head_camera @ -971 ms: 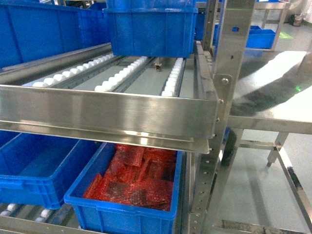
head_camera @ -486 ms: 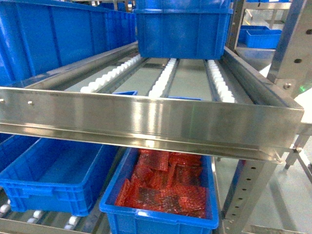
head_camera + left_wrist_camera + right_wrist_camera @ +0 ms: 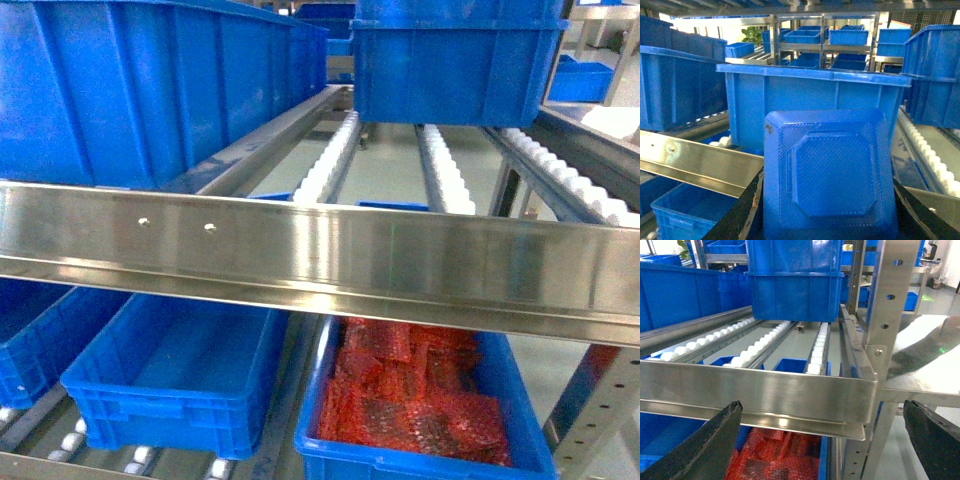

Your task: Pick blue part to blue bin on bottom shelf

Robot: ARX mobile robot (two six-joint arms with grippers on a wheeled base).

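Observation:
In the left wrist view the blue part [image 3: 830, 170], a dark blue boxy block with a raised octagonal face, fills the space between two black fingers [image 3: 747, 210]; my left gripper [image 3: 830, 222] is shut on it, held at the height of the upper shelf rail. The blue bin [image 3: 170, 385] sits empty on the bottom shelf [image 3: 140, 462], below that rail, and its corner shows under the part [image 3: 675, 220]. My right gripper [image 3: 822, 412] is open and empty, its fingers spread wide before the rack's right end. Neither gripper shows in the head view.
A steel front rail [image 3: 320, 250] of the upper roller level crosses above the bin. Blue crates [image 3: 450, 60] stand on that level. A blue crate of red pieces [image 3: 420, 410] sits right of the bin. A rack post [image 3: 890, 300] and a shiny steel table [image 3: 925, 360] lie to the right.
The head view has swung left along the rack: the crate of red pieces slid toward the right of the picture and the empty blue bin came toward the middle.

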